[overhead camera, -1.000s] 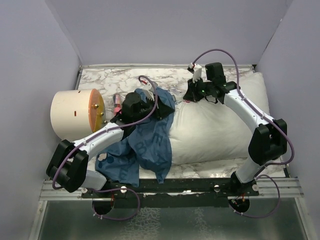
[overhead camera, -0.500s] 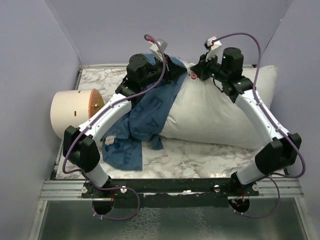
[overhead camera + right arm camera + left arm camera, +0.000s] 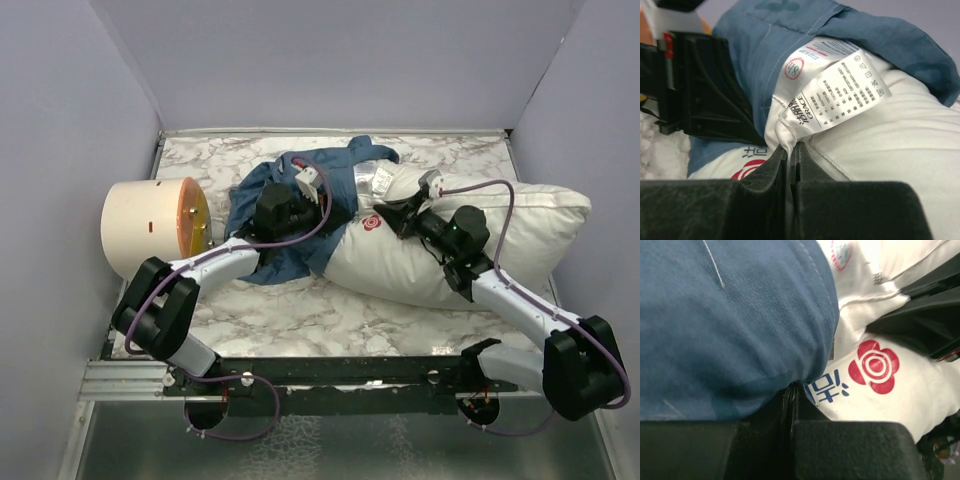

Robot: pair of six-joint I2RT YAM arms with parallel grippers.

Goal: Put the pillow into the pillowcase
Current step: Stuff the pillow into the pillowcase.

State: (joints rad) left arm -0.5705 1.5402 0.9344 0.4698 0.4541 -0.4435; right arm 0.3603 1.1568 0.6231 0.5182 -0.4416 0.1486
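The white pillow (image 3: 470, 240) lies across the right half of the marble table (image 3: 300, 315), its red logo (image 3: 372, 222) facing up at its left end. The blue pillowcase (image 3: 285, 195) is bunched over and around that left end. My left gripper (image 3: 318, 218) is shut on a fold of the pillowcase (image 3: 735, 325), right beside the logo (image 3: 874, 365). My right gripper (image 3: 393, 214) is shut on the pillow's seam (image 3: 790, 135), just below its white care labels (image 3: 850, 95). Blue pillowcase cloth (image 3: 790, 35) wraps the pillow corner behind the labels.
A cream cylinder with an orange face (image 3: 150, 225) lies at the table's left edge, close to the left arm. Purple walls enclose the back and both sides. The black body of the left gripper (image 3: 700, 95) sits close to the right gripper.
Both arms have come toward the near side from a spot at the back. The pillow dropped flat and its right end shifted right. The pillowcase is now gathered at the pillow's left end.
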